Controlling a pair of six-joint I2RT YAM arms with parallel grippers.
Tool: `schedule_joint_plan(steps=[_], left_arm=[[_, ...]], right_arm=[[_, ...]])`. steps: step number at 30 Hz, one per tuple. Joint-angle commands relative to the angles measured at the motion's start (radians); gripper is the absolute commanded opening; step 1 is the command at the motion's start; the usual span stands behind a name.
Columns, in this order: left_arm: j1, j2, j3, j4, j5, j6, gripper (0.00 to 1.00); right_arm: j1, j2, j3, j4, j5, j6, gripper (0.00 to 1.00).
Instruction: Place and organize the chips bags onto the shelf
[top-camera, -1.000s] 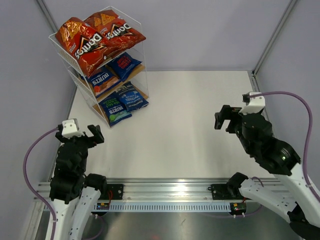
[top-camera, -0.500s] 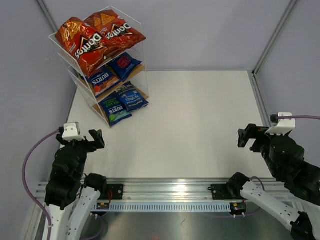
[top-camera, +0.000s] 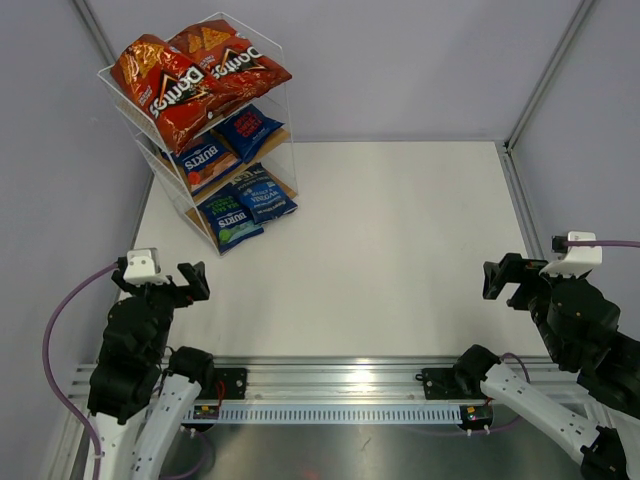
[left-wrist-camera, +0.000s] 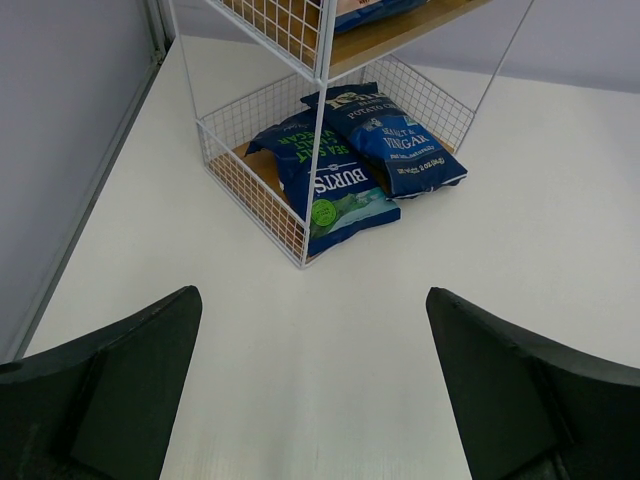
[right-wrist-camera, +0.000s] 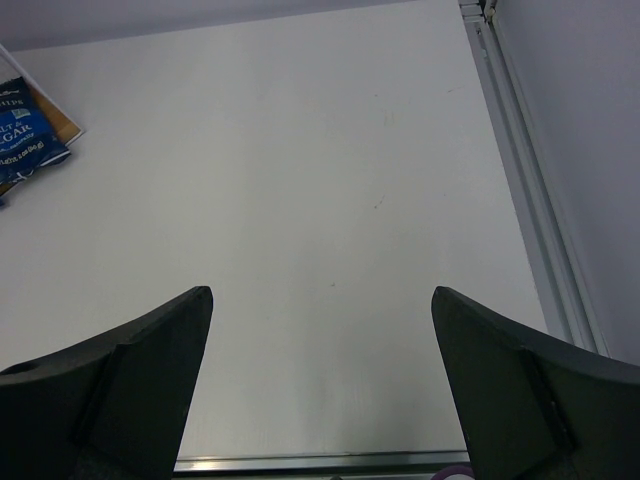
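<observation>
The shelf (top-camera: 289, 187) stands at the table's far left corner. Two red Doritos chips bags (top-camera: 165, 85) (top-camera: 235, 60) lie on its top tier. The middle tier holds two dark blue bags (top-camera: 203, 157) (top-camera: 248, 125). On the bottom board lie a Burts bag (top-camera: 228, 217) (left-wrist-camera: 335, 190) and a Kettle bag (top-camera: 263, 195) (left-wrist-camera: 395, 145) (right-wrist-camera: 25, 140). My left gripper (top-camera: 158, 283) (left-wrist-camera: 310, 292) hangs open near the front left, well short of the shelf. At the front right, my right gripper (top-camera: 525, 283) (right-wrist-camera: 321, 290) is open too. Both hold nothing.
The white table top (top-camera: 380, 250) lies between the arms and the shelf. An aluminium rail (top-camera: 340, 380) runs along the near edge. A metal frame strip (right-wrist-camera: 520, 170) borders the right side, with grey walls all round.
The right arm has drawn back from mid-table to the near right edge. The left arm has pulled back slightly. Both grippers stay open.
</observation>
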Motion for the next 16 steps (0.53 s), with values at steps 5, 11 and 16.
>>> schedule_joint_plan(steps=[5, 11, 16], left_arm=[[-0.004, -0.019, 0.012, 0.033, 0.023, 0.016, 0.99], [-0.004, -0.03, 0.012, 0.033, 0.024, 0.016, 0.99], [-0.004, -0.031, 0.012, 0.033, 0.024, 0.016, 0.99]], right_arm=[[0.001, 0.007, -0.002, 0.019, 0.027, 0.005, 0.99], [0.001, 0.005, -0.004, 0.021, 0.042, 0.016, 0.99], [0.001, -0.001, -0.004, 0.021, 0.035, 0.014, 0.99]])
